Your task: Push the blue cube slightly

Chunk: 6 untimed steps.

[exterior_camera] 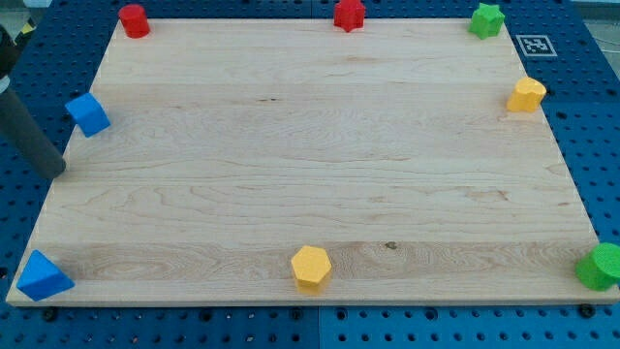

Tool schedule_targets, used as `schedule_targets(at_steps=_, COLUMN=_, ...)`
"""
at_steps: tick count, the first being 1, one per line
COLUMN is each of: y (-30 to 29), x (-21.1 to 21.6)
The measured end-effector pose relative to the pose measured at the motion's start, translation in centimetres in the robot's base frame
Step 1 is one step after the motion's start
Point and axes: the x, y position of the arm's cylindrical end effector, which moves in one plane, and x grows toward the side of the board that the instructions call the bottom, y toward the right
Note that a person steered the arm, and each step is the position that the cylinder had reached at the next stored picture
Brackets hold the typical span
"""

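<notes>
At the frame's left edge, my tip (60,173) rests on the board, a bare rod end holding nothing. Up and slightly right of it, near but apart, sits the blue cube (88,114), so a short push would likely run toward the frame's top.

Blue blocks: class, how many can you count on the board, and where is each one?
2. A blue cube sits at the view's left edge, just above my tip; a blue triangular block is at the bottom-left corner. None seems hidden.
</notes>
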Motion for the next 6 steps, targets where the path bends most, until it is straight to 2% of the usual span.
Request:
schedule_targets(at_steps=2, y=-0.1, x=-7.0)
schedule_targets(at_steps=3, y=-0.1, x=-8.2)
schedule_targets(at_steps=4, y=1.7, x=-7.8)
schedule_targets(at_steps=6, y=7.2, x=-3.9)
